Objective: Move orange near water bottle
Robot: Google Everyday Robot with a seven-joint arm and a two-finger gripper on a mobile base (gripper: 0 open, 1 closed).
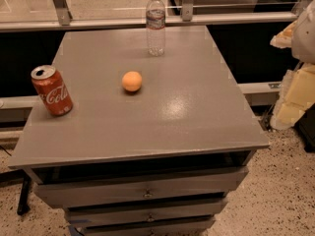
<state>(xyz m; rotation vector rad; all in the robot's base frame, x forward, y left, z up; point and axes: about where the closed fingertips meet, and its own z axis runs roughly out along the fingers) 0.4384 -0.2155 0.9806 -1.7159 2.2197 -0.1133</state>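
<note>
The orange [132, 81] is a small round fruit lying on the grey table top [187, 112], left of the middle. The water bottle [155, 24] stands upright near the table's far edge; it is clear, with a white cap and a pale label band. It is behind the orange and slightly to its right, about a bottle's height away. My arm shows as pale cream shapes at the right edge of the camera view, off the table. These are the gripper's open fingers, well right of both objects and holding nothing that I can see.
A red cola can [51, 90] stands slightly tilted near the table's left edge. The table is a cabinet with drawers [147, 193] at the front. A rail with metal posts [61, 6] runs behind it. A speckled floor [280, 191] lies to the right.
</note>
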